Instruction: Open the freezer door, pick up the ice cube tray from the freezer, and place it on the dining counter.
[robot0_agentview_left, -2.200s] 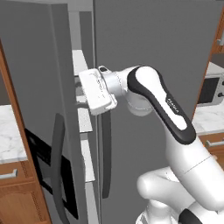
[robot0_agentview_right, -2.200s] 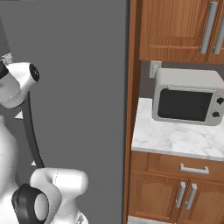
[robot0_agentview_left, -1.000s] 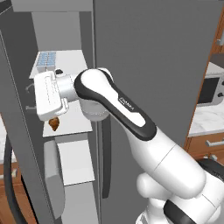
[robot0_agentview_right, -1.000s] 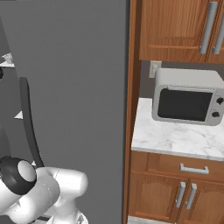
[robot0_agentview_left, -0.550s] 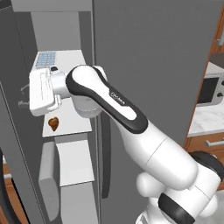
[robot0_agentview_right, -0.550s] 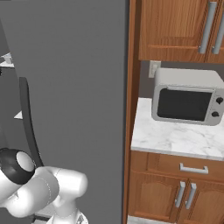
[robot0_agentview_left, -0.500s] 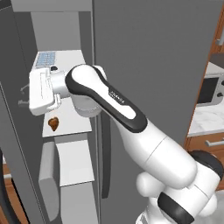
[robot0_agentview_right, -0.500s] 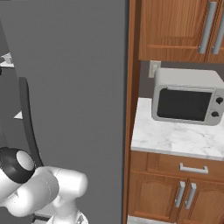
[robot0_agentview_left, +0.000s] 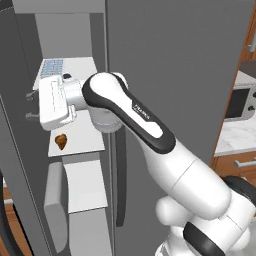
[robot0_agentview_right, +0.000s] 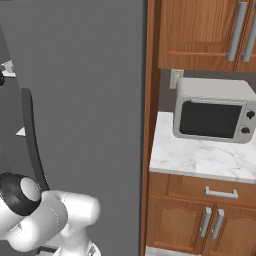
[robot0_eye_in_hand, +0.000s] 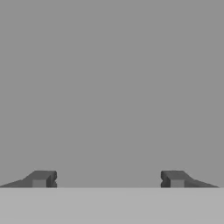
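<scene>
Grey metal of the freezer door (robot0_agentview_left: 22, 165) stands swung wide, nearest the camera, so the opening step looks done and the pick-up is in hand. Beside the door's inner face the pincer (robot0_eye_in_hand: 108, 178) has its fingers spread apart, nothing between them. Beyond it, on the upper shelf of the freezer (robot0_agentview_left: 75, 150), lies the ice cube tray (robot0_agentview_left: 51, 67), above a small brown lump (robot0_agentview_left: 61, 141). Next the hand should turn from the door toward the tray. Two seconds ago the door was only ajar; now it gapes.
</scene>
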